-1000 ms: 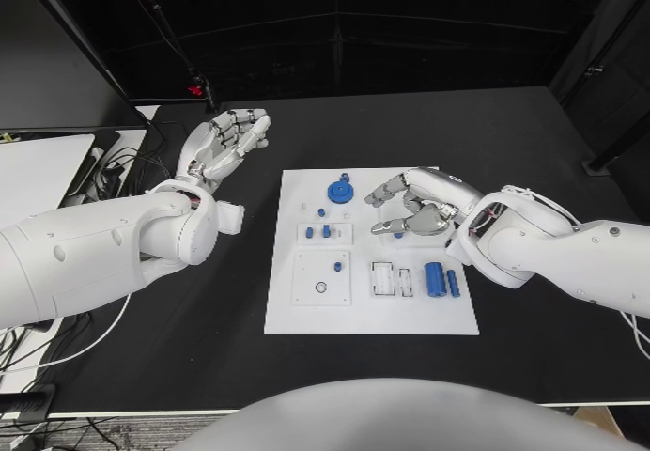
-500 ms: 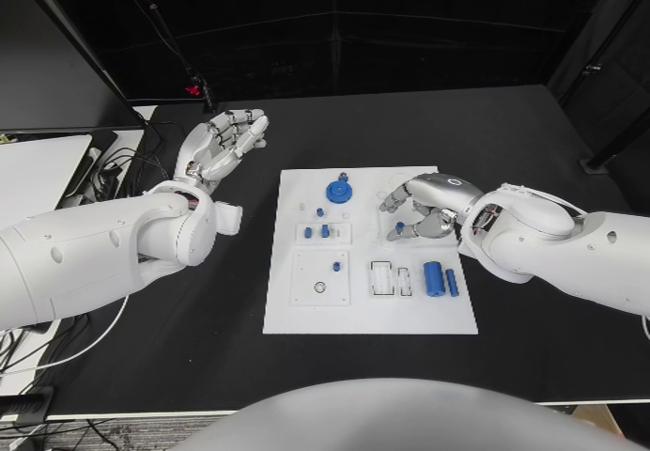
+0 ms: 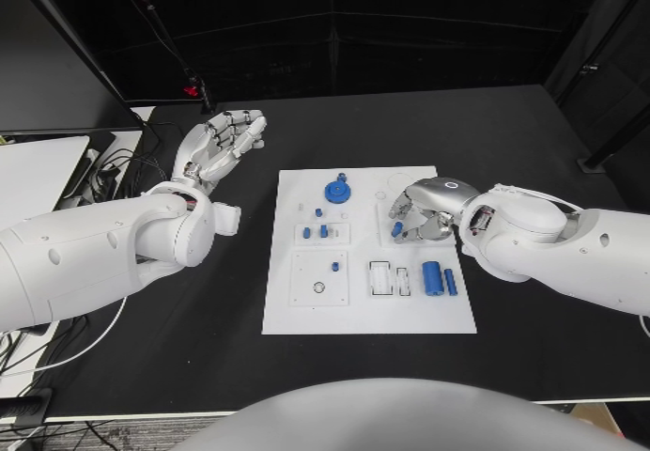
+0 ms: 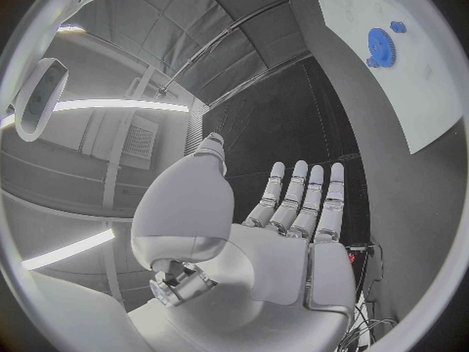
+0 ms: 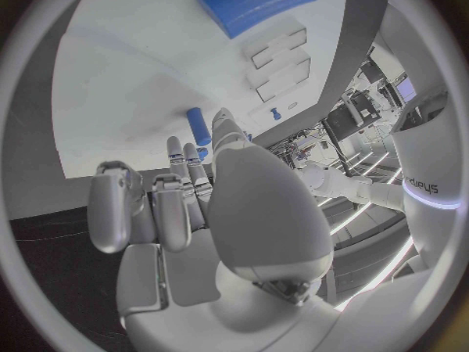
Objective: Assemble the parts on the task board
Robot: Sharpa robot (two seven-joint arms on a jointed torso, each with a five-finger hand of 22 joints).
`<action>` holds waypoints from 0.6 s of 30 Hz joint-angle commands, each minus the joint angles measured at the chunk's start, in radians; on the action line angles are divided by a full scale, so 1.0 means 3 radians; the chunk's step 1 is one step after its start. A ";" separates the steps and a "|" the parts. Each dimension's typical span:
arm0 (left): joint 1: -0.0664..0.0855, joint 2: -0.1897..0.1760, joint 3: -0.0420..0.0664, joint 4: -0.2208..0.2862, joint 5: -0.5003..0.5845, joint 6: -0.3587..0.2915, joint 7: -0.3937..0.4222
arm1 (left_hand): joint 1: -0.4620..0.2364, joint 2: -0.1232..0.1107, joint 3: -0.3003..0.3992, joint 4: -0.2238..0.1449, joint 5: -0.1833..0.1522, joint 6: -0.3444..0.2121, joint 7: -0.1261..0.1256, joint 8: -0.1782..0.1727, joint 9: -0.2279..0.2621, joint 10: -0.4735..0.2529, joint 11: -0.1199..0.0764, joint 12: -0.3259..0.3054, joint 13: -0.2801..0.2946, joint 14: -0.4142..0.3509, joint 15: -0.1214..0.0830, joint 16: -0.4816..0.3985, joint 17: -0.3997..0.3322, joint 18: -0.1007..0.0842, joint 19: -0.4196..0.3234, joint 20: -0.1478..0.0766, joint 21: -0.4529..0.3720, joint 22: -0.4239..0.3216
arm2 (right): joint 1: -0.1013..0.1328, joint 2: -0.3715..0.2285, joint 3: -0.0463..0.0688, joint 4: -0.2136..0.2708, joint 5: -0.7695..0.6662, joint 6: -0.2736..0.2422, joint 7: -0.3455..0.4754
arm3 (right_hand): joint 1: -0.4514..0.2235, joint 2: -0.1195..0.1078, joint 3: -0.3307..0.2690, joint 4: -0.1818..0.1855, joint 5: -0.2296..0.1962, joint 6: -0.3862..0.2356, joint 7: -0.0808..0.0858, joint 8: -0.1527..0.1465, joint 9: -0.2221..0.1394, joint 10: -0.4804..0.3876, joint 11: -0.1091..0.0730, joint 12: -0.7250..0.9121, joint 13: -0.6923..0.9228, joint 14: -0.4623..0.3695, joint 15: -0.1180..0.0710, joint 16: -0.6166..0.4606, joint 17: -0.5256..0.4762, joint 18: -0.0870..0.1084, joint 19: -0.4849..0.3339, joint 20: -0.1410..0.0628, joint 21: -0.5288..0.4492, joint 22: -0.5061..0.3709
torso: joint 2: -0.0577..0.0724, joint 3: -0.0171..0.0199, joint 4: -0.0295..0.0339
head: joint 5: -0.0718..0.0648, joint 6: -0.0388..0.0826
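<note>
The white task board (image 3: pixel 370 301) lies mid-table. A blue gear (image 3: pixel 337 194) sits near its far edge, small blue pegs (image 3: pixel 319 231) left of centre, and a blue cylinder (image 3: pixel 432 278) at its right. My right hand (image 3: pixel 423 209) hovers low over the board's right half, fingers curled down around a small blue peg (image 3: pixel 397 228). In the right wrist view the peg (image 5: pixel 198 125) shows between the thumb and a finger of that hand (image 5: pixel 195 211); whether they grip it is unclear. My left hand (image 3: pixel 224 139) is off the board at the far left, fingers spread and holding nothing.
In the left wrist view the left hand (image 4: pixel 293 211) is raised flat, with the board (image 4: pixel 391 94) and gear (image 4: pixel 379 45) far off. Two empty rectangular slots (image 3: pixel 390 280) lie beside the cylinder. Cables and a white tabletop (image 3: pixel 40 169) lie left of the table.
My right hand has shifted slightly right and turned downward, its fingers closing in around the small blue peg. The left hand has stayed where it was.
</note>
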 commanded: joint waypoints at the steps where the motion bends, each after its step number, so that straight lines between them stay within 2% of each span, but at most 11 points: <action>1: 0.0004 -0.0003 0.0003 0.0004 0.0003 0.0027 0.0542 | -0.0005 0.0037 0.0017 -0.0001 0.0011 -0.0020 0.0488 0.0010 -0.0003 -0.0023 -0.0007 0.0011 -0.0003 -0.0031 0.0002 0.0012 -0.0002 -0.0046 0.0020 -0.0002 -0.0021 -0.0004 | 0.0003 0.0011 0.0001 -0.0002 -0.0083 0.0078 -0.0164 | 0.0022 0.0065 0.0031 -0.0007 0.0010 0.0054 -0.0011 0.0026 0.0004 0.0044 -0.0004 0.0027 0.0000 0.0248 -0.0018 -0.0008 0.0396 0.0030 0.0018 -0.0012 0.0023 0.0586 | 0.0003 0.0001 0.0000 | -0.0002 0.0003; 3: 0.0004 -0.0002 0.0003 0.0002 0.0003 0.0026 0.0542 | -0.0005 0.0037 0.0017 -0.0001 0.0011 -0.0020 0.0488 0.0010 -0.0003 -0.0023 -0.0007 0.0011 -0.0003 -0.0031 0.0002 0.0012 -0.0002 -0.0046 0.0020 -0.0002 -0.0021 -0.0004 | 0.0002 0.0021 0.0000 -0.0006 -0.0084 0.0074 -0.0168 | 0.0056 0.0101 0.0043 -0.0009 0.0009 0.0120 -0.0041 0.0051 0.0012 0.0106 -0.0029 0.0054 0.0002 0.0250 -0.0036 -0.0003 0.0405 0.0027 0.0027 -0.0023 0.0039 0.0595 | 0.0002 0.0000 0.0001 | -0.0002 0.0003; 6: 0.0004 -0.0002 0.0003 0.0001 0.0003 0.0024 0.0542 | -0.0005 0.0037 0.0017 -0.0001 0.0011 -0.0020 0.0488 0.0010 -0.0003 -0.0023 -0.0007 0.0011 -0.0003 -0.0031 0.0002 0.0012 -0.0002 -0.0046 0.0020 -0.0002 -0.0021 -0.0004 | 0.0001 0.0034 0.0000 -0.0008 -0.0084 0.0065 -0.0153 | 0.0072 0.0120 0.0039 -0.0005 0.0009 0.0169 -0.0055 0.0066 0.0014 0.0165 -0.0042 0.0073 -0.0001 0.0252 -0.0049 0.0000 0.0412 0.0025 0.0031 -0.0036 0.0045 0.0598 | 0.0003 0.0002 0.0002 | -0.0002 0.0003; 18: 0.0004 0.0001 0.0003 -0.0001 0.0003 0.0028 0.0539 | -0.0005 0.0053 0.0021 -0.0002 0.0012 -0.0026 0.0488 0.0022 -0.0007 -0.0028 -0.0007 0.0025 -0.0008 -0.0033 0.0002 0.0024 -0.0016 -0.0046 0.0020 -0.0002 -0.0020 -0.0006 | -0.0005 0.0059 0.0000 -0.0008 -0.0063 -0.0003 -0.0081 | 0.0082 0.0123 0.0024 -0.0004 0.0009 0.0179 -0.0048 0.0057 0.0006 0.0210 -0.0042 0.0080 -0.0009 0.0252 -0.0053 -0.0001 0.0409 0.0026 0.0029 -0.0045 0.0041 0.0597 | 0.0002 0.0000 0.0003 | -0.0001 0.0000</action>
